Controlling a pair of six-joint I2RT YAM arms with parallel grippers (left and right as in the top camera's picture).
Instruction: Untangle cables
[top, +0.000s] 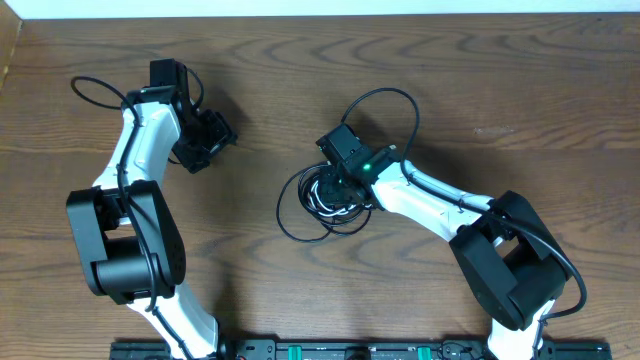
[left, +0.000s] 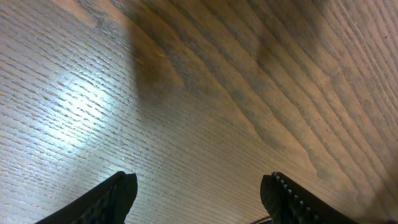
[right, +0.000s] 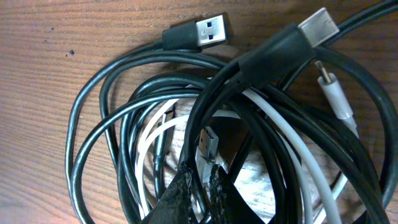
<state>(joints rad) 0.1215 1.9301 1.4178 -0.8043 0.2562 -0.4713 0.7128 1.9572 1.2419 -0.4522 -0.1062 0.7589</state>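
Note:
The cables (top: 300, 205) lie as one tangled bundle of black cords and a white cord at the table's middle, with one black loop (top: 385, 98) reaching toward the left and near side. My right gripper (top: 340, 185) is down in the bundle. In the right wrist view its fingers (right: 202, 180) are shut on a black cord next to a silver USB plug (right: 208, 144). Black coils (right: 118, 106), the white cord (right: 292, 140) and another USB plug (right: 208, 30) surround them. My left gripper (top: 215, 138) is open and empty over bare wood (left: 199, 186), far left of the bundle.
The left arm's own thicker black cable (top: 92, 88) loops at the far left. The table's far edge (top: 320, 18) runs along the top. A black rail (top: 350, 350) lies along the near edge between the arm bases.

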